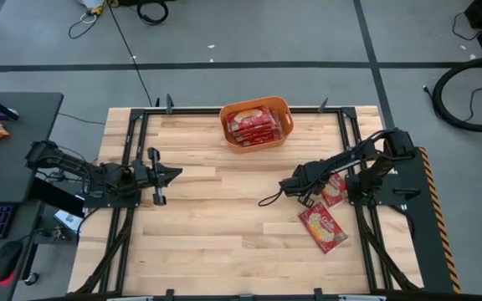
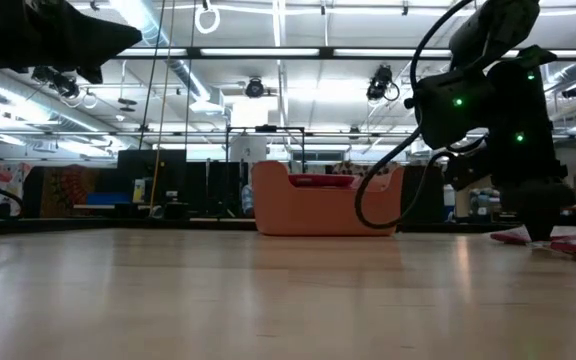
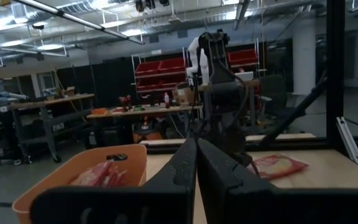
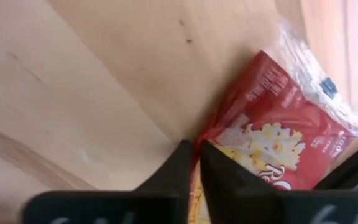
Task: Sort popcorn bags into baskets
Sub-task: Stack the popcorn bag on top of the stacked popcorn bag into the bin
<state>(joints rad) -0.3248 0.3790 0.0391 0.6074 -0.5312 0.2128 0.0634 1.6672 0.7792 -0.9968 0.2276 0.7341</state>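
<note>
Right gripper point(image 1: 294, 186) sits low over the pale wooden plank worktop point(image 1: 224, 217), near its right edge, with its two dark fingers drawn nearly together on the corner of a flat red popcorn bag with a cream-yellow popcorn picture point(image 4: 272, 146). In the right wrist view the crinkled edge of that bag runs up into the narrow slit between the fingers, so it looks pinched, though how firm the hold is cannot be judged. From above, this bag point(image 1: 334, 189) lies just to the right-edge side of the gripper, partly under the arm. A second red popcorn bag point(image 1: 323, 227) lies flat close by, nearer the front edge, its long axis slanting from the centre toward the front right corner.

What the coming move turns on is direction: the orange plastic tub with rounded corners point(image 1: 257, 124) stands at the middle of the far edge, already holding several red bags, and it lies away from the right gripper toward the far edge and somewhat toward the left side. The carry would have to run diagonally that way.

Left gripper point(image 1: 164, 175) waits near the left edge with its fingers pressed together and nothing between them. Both remaining bags are well apart from it, so the right arm is clearly the nearer one.
</note>
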